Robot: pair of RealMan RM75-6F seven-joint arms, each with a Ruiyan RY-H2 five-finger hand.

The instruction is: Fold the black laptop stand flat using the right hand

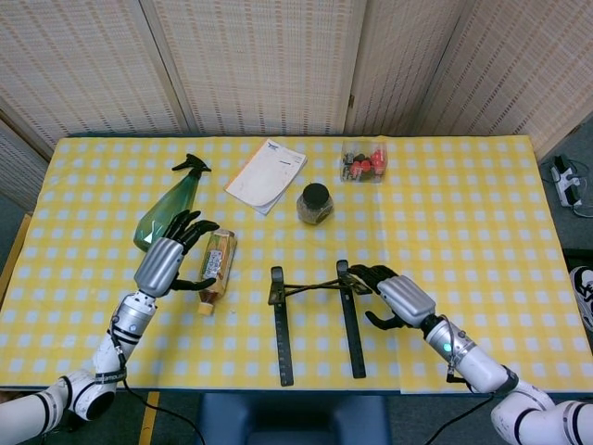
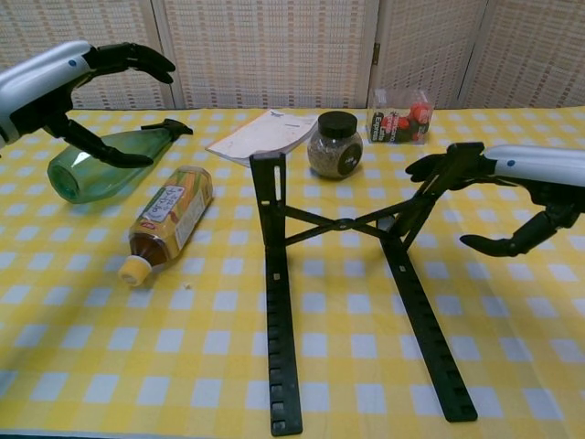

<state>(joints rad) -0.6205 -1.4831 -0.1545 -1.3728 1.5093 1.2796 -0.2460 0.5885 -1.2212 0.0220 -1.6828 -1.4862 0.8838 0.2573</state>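
The black laptop stand (image 1: 315, 306) lies in the table's front middle on two long rails. Its uprights lean low over the rails, joined by a crossed brace (image 2: 340, 224). My right hand (image 1: 400, 298) is at the stand's right side; its fingers (image 2: 430, 167) rest on the top end of the right upright, with the thumb spread below and nothing gripped. That hand (image 2: 526, 183) also shows in the chest view. My left hand (image 1: 165, 261) hangs open to the left, above the bottles, touching nothing; the chest view has it raised (image 2: 64, 82).
A green spray bottle (image 1: 167, 215) and a tea bottle (image 1: 216, 264) lie left of the stand. A booklet (image 1: 267, 174), a dark-lidded jar (image 1: 315, 204) and a clear box of red items (image 1: 363, 162) sit behind it. The table's front edge runs just past the rail ends.
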